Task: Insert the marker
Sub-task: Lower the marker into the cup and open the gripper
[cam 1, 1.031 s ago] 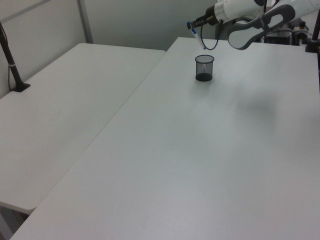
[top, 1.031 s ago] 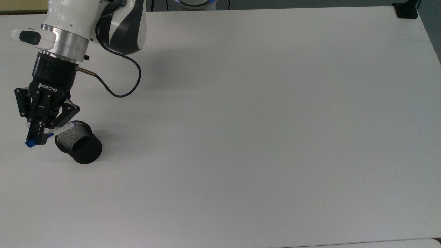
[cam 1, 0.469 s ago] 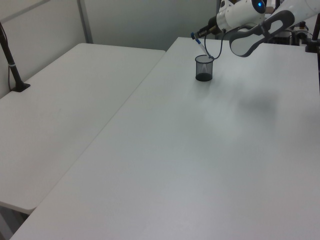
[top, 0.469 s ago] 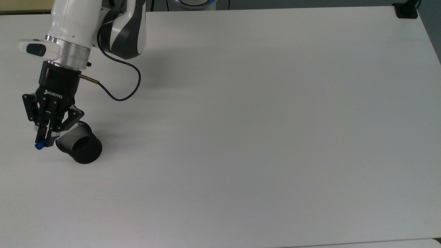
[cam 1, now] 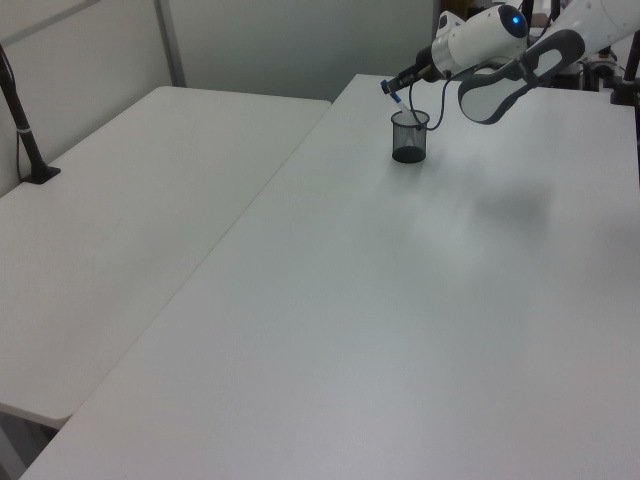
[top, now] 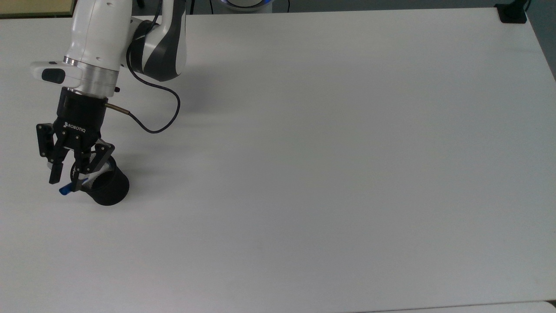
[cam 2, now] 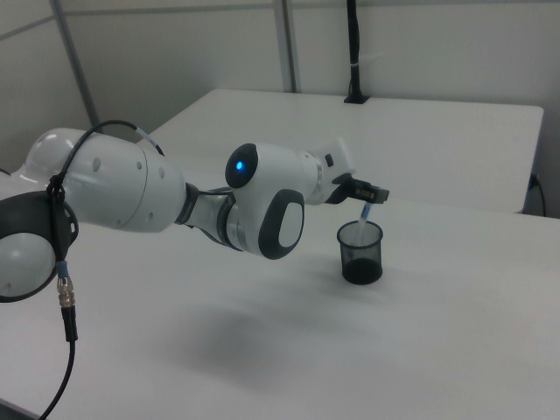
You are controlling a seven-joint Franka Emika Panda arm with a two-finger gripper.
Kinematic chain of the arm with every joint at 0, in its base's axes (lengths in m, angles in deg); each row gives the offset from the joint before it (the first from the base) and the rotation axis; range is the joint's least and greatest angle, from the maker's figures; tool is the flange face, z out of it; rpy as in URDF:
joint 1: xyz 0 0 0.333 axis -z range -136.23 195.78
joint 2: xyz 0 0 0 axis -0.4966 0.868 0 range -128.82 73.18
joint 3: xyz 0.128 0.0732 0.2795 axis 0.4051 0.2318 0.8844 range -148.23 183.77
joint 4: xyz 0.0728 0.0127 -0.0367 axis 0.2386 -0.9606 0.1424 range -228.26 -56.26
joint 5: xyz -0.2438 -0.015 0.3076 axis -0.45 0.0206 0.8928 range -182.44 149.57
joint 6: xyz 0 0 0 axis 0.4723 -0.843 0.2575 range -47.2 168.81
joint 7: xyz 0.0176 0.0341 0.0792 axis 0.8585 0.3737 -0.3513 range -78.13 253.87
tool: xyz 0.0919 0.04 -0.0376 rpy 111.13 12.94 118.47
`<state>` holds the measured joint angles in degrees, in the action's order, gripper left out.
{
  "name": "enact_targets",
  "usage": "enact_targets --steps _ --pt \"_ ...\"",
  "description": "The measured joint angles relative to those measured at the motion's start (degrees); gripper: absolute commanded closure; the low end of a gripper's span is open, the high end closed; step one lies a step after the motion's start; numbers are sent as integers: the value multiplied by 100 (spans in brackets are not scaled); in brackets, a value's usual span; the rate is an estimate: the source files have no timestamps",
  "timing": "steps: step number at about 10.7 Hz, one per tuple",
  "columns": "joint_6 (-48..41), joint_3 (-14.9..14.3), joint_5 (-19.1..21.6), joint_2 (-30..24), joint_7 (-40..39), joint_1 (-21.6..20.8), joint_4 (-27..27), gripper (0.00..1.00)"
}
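The black mesh cup (top: 106,187) stands on the white table (top: 304,152) near the top view's left edge. The marker (top: 67,189) leans in the cup, its white body inside and its blue cap sticking out over the rim toward the top view's left. My gripper (top: 65,179) hovers just above the cap, open, one finger on each side of the marker and not squeezing it. In the left view the marker (cam 1: 398,93) slants out of the cup (cam 1: 409,136) below the gripper (cam 1: 392,85). The right view shows the marker (cam 2: 366,213) entering the cup (cam 2: 360,252).
A black cable (top: 160,117) loops from the wrist over the table. A black clamp (top: 512,13) sits at the top view's far right corner. A second white table (cam 1: 130,220) lies at the left view's left. A black post (cam 2: 353,52) stands on the far table.
The gripper moved toward the cup and lowered the marker's tip into it. Its fingers, shut on the marker before, have spread apart, and the marker now leans on the rim.
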<state>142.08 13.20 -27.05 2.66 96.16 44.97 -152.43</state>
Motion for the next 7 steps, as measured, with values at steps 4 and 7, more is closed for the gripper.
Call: enact_targets --steps 4,7 --pt "7 13 0 -35 0 -5 84 8" --pt "-887 88 1 -238 82 -220 296 2"
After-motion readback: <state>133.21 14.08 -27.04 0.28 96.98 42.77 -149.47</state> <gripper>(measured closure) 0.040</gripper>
